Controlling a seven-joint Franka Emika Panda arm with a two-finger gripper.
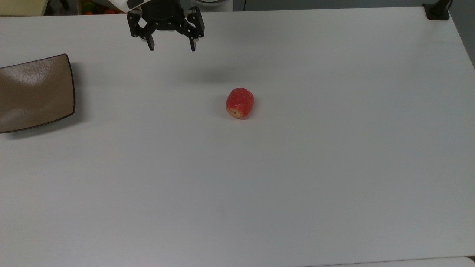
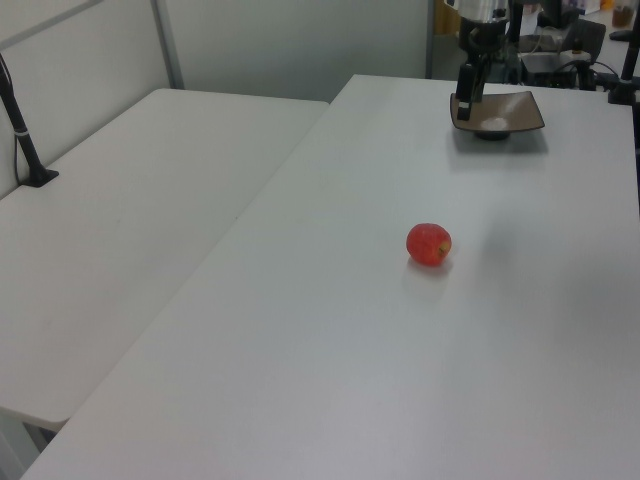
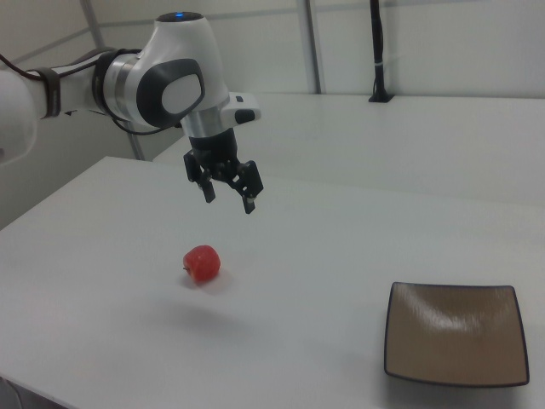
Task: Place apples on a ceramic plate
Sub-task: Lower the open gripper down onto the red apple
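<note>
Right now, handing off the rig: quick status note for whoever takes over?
Gripper: open, empty, raised above the table, apart from both items.
Apple: lying on its side on the bare table near the middle, untouched.
Ceramic plate: empty, at the top view's left edge.
Done: nothing yet.
Left: descend on the apple, grasp it, carry it to the plate, release.

I see a matt, smooth white table (image 1: 259, 193) with soft sheen. The ceramic plate (image 3: 456, 345) looks glossy brown, catching highlights. The apple (image 1: 240, 102) has waxy, speckled red skin. The gripper (image 1: 172, 49) looks like matt black plastic.
</note>
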